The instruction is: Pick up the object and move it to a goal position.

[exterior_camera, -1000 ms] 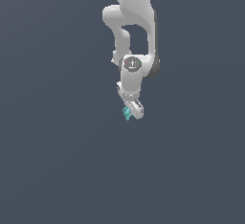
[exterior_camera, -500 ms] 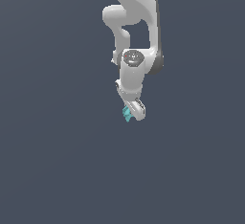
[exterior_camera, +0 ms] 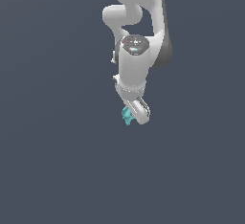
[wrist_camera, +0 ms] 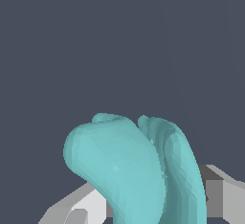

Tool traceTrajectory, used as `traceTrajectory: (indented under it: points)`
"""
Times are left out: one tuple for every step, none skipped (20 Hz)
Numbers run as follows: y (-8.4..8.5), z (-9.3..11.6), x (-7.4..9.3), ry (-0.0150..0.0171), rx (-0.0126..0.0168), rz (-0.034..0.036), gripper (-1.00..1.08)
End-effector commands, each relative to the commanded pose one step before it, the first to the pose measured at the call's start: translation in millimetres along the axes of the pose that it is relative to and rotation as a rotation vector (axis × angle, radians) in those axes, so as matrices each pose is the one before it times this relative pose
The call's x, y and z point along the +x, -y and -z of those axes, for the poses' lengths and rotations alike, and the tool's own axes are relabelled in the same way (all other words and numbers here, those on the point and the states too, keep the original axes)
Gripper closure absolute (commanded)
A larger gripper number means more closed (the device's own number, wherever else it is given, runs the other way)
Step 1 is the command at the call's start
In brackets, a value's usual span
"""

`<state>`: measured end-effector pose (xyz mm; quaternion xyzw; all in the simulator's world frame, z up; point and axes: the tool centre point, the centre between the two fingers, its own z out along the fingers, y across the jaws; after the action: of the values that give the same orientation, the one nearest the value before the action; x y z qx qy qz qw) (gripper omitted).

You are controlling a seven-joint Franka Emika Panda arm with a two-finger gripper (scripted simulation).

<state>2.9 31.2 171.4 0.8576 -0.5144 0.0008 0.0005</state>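
Observation:
The object [exterior_camera: 127, 116] is a tiny teal knobby thing held at the tip of the white arm, in the middle of the exterior view. My gripper [exterior_camera: 134, 114] is shut on it, with the teal lobes poking out toward the exterior view's left of the fingers. In the wrist view the object [wrist_camera: 129, 170] fills the lower middle as two rounded teal lobes, and grey fingers [wrist_camera: 217, 194] show on either side behind it. No goal marker shows in either view.
A plain dark grey-blue surface [exterior_camera: 52, 170] fills both views around the arm. No other objects or edges are visible.
The arm's wrist has turned and shifted slightly, carrying the teal object with it; the object stays at nearly the same spot in the exterior view.

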Motion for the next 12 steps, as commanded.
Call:
traceTrajectory:
  points:
    - [11.58,17.21,6.69,0.00021,-0.00084,0.00046,1.08]
    - [4.42,6.25,2.61,0.0,0.0,0.0,1.08]
    - [4.27,5.96,2.44,0.00038,0.0002,0.00023,1.08]
    - [3.97,5.51,2.32,0.0,0.0,0.0,1.08]
    - [3.7,5.08,2.16,0.0,0.0,0.0,1.08]
    - [3.43,4.67,1.99,0.0,0.0,0.0,1.08]
    - [3.19,4.28,1.78,0.00038,0.00021,0.00023,1.08]
    - [2.91,3.89,1.68,0.0,0.0,0.0,1.08]
    - [2.67,3.54,1.54,0.0,0.0,0.0,1.08]
    - [2.44,3.2,1.4,0.0,0.0,0.0,1.08]
    - [2.23,2.89,1.25,0.0004,0.00022,0.00018,1.08]
    - [2.01,2.57,1.14,0.0,0.0,0.0,1.08]
